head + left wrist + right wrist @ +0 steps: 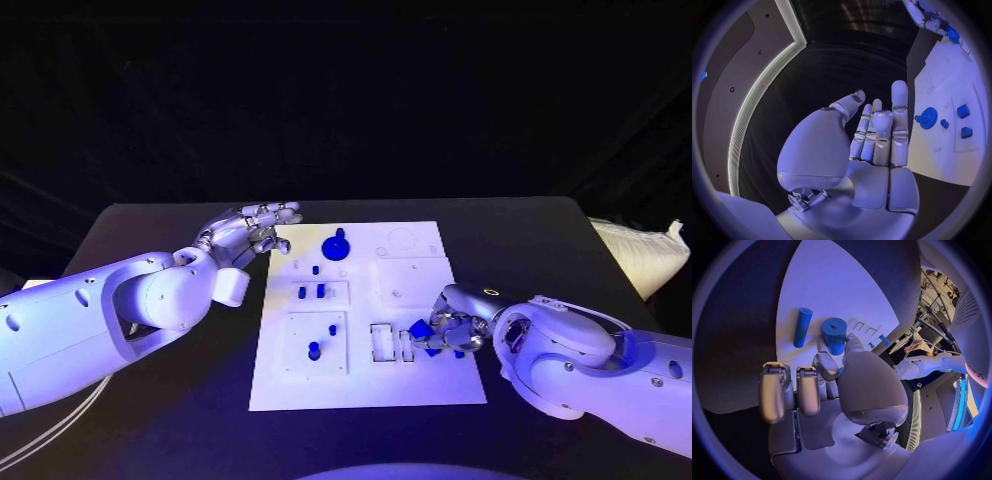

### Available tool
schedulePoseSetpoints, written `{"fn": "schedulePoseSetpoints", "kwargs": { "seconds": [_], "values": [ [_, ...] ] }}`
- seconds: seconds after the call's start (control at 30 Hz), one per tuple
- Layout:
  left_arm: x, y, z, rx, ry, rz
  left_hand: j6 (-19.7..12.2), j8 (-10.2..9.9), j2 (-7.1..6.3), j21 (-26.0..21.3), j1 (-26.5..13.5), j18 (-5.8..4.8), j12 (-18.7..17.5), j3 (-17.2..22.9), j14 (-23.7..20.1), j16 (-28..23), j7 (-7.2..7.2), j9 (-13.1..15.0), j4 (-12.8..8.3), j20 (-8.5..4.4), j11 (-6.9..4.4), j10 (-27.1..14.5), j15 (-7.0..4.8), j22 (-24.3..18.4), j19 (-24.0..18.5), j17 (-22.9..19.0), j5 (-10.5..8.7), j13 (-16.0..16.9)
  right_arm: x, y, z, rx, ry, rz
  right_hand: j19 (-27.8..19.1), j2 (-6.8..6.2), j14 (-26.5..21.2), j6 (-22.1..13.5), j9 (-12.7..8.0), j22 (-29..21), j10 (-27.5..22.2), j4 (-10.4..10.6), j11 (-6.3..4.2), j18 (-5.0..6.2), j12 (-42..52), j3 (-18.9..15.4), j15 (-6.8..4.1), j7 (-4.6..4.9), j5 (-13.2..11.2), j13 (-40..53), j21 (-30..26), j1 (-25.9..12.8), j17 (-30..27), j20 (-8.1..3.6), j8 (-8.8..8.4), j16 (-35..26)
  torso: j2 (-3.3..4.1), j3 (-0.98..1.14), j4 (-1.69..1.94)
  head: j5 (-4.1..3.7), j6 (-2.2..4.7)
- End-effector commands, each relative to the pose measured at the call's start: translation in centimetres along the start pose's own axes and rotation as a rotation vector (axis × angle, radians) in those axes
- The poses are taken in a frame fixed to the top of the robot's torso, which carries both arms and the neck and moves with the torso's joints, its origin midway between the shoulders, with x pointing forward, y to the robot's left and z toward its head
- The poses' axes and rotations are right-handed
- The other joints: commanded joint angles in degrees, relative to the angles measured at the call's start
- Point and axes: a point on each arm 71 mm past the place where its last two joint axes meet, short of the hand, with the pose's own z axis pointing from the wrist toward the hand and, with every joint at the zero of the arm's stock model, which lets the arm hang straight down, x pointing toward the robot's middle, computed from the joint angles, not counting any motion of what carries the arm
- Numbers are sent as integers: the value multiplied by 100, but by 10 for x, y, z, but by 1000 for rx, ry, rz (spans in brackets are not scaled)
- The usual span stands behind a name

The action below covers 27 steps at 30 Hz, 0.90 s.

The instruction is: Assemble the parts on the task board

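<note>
Right hand [447, 333] pinched a stubby blue cylinder [834, 333] beside a slender blue rod [802, 327]; left hand [253, 230] hovered wide, empty, near the white task board [418, 385].

matt white task board [361, 385], glossy metal-like right hand [450, 330]

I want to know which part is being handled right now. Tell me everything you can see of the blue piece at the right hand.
The blue piece is a short, stubby cylinder with a flat round end, matte like plastic. The right hand pinches it between fingertips over the near right part of the task board, beside the small rectangular slots. Whether it rests on the board or is lifted off it cannot be told. A slimmer blue rod stands upright on the board next to it, apart from it.
</note>
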Motion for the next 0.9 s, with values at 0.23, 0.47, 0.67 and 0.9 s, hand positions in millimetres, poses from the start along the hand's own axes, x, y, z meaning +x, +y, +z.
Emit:
{"fn": "schedulePoseSetpoints", "kwargs": {
  "seconds": [0.23,0.47,0.67,0.9],
  "values": [
    [3,0,0,4,25,-2,-42,26,27,14,30,66,30,-9,-59,15,15,8,-29,-4,1,-45,-1,-6,-28,-6,31,9,9,1,0,2,14,-20,231,222,467,117,128,621,42,-131,-98,-122,93,79,-75,-55,75,137,72,451,783,-59,91,64,-6,-7,47,-39,3],
    [3,0,0,4,25,1,-49,33,28,15,27,66,40,-12,-62,17,15,8,-30,-3,1,-53,0,-7,-31,-11,31,9,-1,6,-10,-8,-71,97,263,297,483,159,197,691,106,-62,-124,-139,157,102,-97,-82,216,232,128,447,864,-84,113,110,-14,-9,64,-47,5],
    [3,0,0,4,25,2,-49,33,28,15,27,66,40,-12,-62,17,15,8,-30,-3,1,-53,0,-7,-31,-11,31,9,-15,11,-17,-15,-129,174,280,296,489,156,238,730,149,-11,-133,-148,207,97,-106,-91,398,303,158,429,900,-95,106,131,-8,-16,78,-81,15],
    [3,0,-1,4,26,1,-49,33,28,15,27,66,40,-12,-62,17,15,8,-30,-3,1,-53,0,-7,-31,-11,31,9,-14,19,-16,-24,-91,211,277,290,487,140,260,724,141,-8,-135,-147,160,107,-108,-91,515,294,154,454,892,-98,92,127,-8,-19,105,-101,10]
  ]
}}
